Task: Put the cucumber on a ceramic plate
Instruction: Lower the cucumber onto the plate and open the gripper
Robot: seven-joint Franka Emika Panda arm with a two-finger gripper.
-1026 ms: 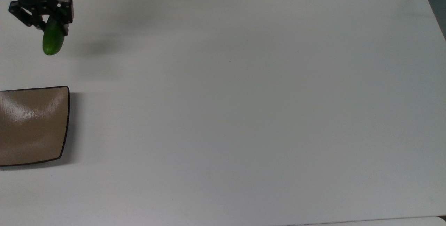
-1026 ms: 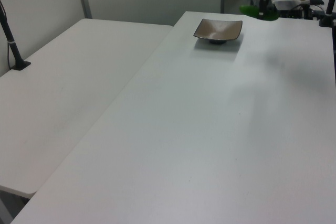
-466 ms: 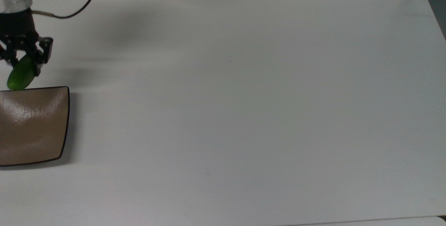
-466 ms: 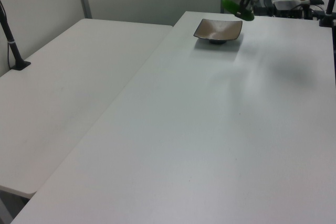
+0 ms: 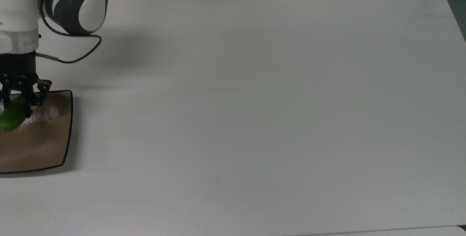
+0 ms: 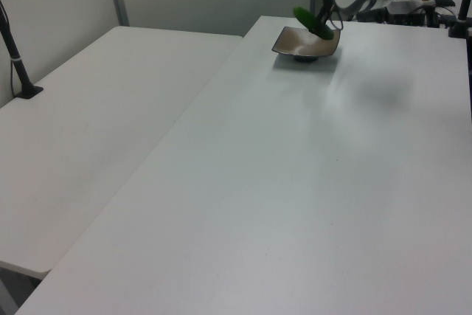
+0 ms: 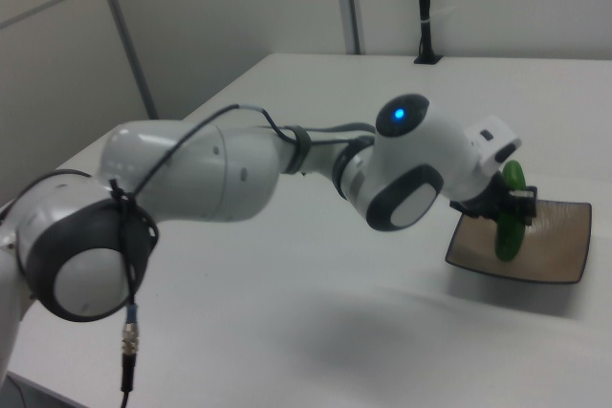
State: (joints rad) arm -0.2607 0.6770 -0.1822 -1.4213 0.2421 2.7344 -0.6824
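Lighting was bright and even, coming from overhead. Soft shadows sat on the white table [image 5: 255, 119], glare streaked the ceramic plate [image 5: 47, 137], and the cucumber [image 6: 313, 22] looked motion-smeared in the left view.

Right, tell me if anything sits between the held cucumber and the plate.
Nothing visible does. The end effector holds the cucumber over the ceramic plate, whose surface under it is bare.
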